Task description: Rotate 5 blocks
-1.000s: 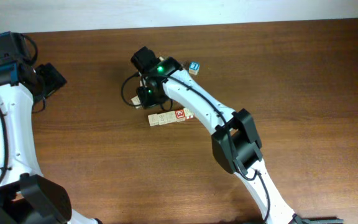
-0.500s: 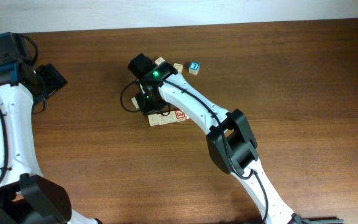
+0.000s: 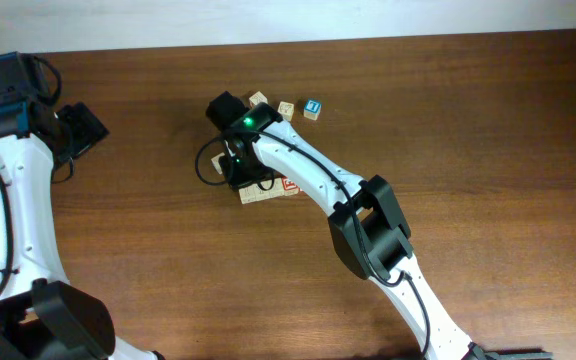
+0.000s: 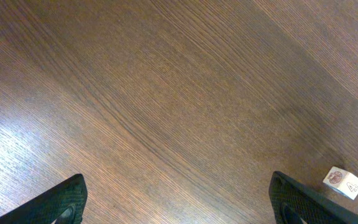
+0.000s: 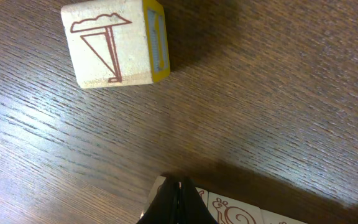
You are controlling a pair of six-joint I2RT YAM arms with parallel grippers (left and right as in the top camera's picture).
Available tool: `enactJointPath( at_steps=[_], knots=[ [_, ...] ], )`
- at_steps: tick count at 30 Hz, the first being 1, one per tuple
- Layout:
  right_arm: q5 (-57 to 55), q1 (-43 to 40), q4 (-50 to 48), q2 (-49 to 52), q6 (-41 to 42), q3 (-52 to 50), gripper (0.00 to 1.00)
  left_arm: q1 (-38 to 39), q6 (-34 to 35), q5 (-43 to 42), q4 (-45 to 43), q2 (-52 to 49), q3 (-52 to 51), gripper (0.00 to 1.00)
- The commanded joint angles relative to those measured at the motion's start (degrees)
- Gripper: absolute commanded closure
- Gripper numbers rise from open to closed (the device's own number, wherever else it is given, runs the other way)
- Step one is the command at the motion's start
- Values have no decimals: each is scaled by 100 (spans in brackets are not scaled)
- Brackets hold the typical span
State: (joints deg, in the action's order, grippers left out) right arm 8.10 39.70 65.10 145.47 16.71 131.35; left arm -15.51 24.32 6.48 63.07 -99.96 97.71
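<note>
Brown wooden table (image 3: 488, 150), right fingers (image 5: 174, 204) pinched together at the edge of the block row (image 5: 229, 213), left fingers (image 4: 64, 199) wide apart.

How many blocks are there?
5 at least: pale block, tan block, blue block beyond the right arm; red block and end block in the row under it. More may be hidden.

The bench (image 3: 498, 130) is open toward the right edge and between the arms. The right arm (image 3: 308, 175) lies across the row of blocks (image 3: 268, 193); a blue-faced cube (image 3: 312, 108) stands nearer the far edge.
</note>
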Motion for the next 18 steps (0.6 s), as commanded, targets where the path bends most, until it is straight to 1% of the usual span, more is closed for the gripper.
enactJointPath(
  at_steps=[1,3,5,6,7,8,11,14,16,18],
  knots=[
    [24,42,-9,33,26,-33,96,-15,72,39,22,-20,-24,8],
    [-68,42,-107,31,28,-31,94,-15,72,42,22,-20,-24,8],
    [-120,20,-238,-7,28,15,75,-15,72,39,24,-20,-24,2],
    [-98,-4,-251,-37,28,94,71,-15,72,39,26,-20,-24,1],
    [-101,-42,-210,-85,26,258,65,-15,72,39,31,-20,-24,0],
    [-103,-92,-114,-160,26,514,62,-15,72,39,31,-20,-24,1],
    [-105,-313,352,-352,2,1497,56,-15,72,22,66,-20,-24,1],
    [-103,-737,1285,-496,-37,3051,46,-13,70,-48,219,-20,-24,1],
    [-103,-1003,1801,-498,-37,3812,40,11,7,-129,328,-20,-24,1],
    [-101,-1283,2245,-498,-96,4369,36,87,-17,-127,407,-17,-24,1]
  ],
)
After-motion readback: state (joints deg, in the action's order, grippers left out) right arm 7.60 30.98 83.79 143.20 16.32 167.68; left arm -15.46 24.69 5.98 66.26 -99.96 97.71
